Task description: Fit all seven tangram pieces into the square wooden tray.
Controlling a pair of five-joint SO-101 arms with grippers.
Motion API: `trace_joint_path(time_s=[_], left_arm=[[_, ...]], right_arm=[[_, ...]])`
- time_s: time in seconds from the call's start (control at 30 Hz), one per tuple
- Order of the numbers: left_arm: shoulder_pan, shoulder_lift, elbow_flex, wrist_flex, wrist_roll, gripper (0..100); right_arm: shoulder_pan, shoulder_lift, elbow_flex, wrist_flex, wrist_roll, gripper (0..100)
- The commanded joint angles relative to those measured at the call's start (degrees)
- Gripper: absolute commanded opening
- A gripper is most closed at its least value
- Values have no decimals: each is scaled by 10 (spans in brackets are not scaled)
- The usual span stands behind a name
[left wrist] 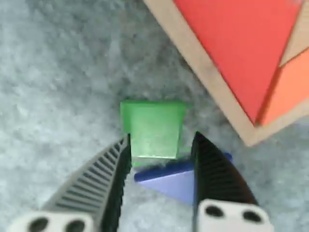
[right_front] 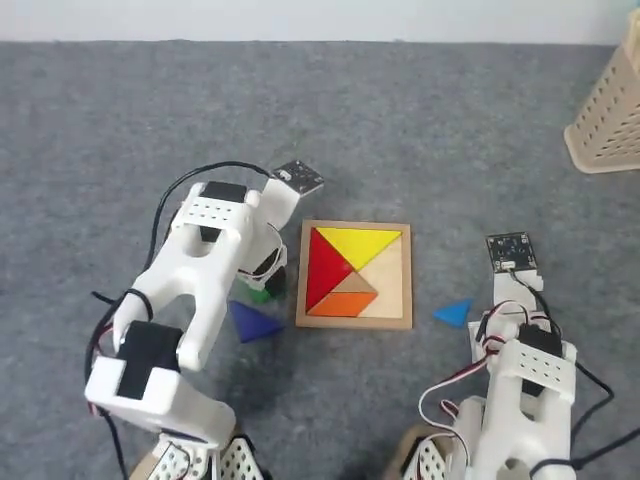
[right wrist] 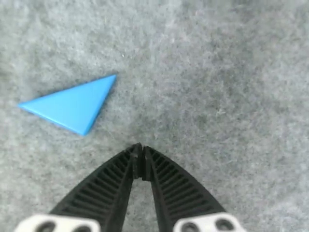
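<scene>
The square wooden tray lies mid-table with a yellow triangle, a red triangle and an orange piece in it. Its corner also appears in the left wrist view. Just left of the tray sits a green square, lying close beside a dark blue triangle. My left gripper is open, its fingers flanking the near end of the green square. A light blue triangle lies on the carpet right of the tray. Just short of it, my right gripper is shut and holds nothing.
A beige perforated holder stands at the back right edge. The left arm hides part of the green square from above. Grey carpet surrounds the tray, with the dark blue triangle near its front left corner.
</scene>
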Motion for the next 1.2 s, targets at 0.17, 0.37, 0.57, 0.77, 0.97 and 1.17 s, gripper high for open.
trace_joint_path(time_s=[0.17, 0.37, 0.57, 0.77, 0.97, 1.17], left_arm=[[8, -25, 63, -85, -16, 195], [6, -25, 78, -116, -27, 195], [7, 5, 71, -117, -27, 195], [-8, 90, -18, -62, -27, 193], [-4, 101, -25, -52, -27, 184], [-4, 98, -29, -50, -27, 134]], right_arm=[[-6, -16, -4, -9, 10, 10], [-6, -16, -4, -8, 9, 10], [-6, -16, -4, -7, 9, 10], [-6, -16, -4, -7, 9, 10], [-6, -16, -4, -7, 9, 10], [-6, -16, -4, -7, 9, 10]])
